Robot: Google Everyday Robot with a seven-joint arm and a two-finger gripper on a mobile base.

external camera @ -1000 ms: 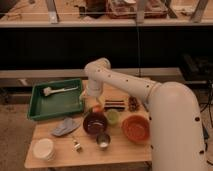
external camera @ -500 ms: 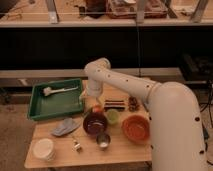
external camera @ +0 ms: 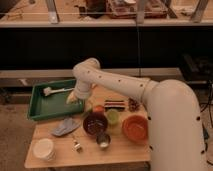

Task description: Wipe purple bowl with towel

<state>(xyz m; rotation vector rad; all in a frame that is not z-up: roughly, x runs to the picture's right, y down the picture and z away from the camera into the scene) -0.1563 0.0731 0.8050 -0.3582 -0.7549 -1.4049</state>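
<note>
The gripper (external camera: 74,98) is held over the right edge of the green tray (external camera: 39,108); its state cannot be told. The towel (external camera: 65,126) lies ungrasped just left of the purple bowl (external camera: 95,123). It should be taken from above at its middle, clear of the bowl

The arm (external camera: 120,85) is cased in smooth cream-white shells: a fat rounded tube with a domed elbow joint, swelling into a broad, bulky segment in the right foreground. A row of small dark dots, perhaps screw holes, runs along the tube's side. The gripper (external camera: 74,98), pale like the rest, sits at the arm's tapered end over the right rim of the green tray (external camera: 36,102).
</note>
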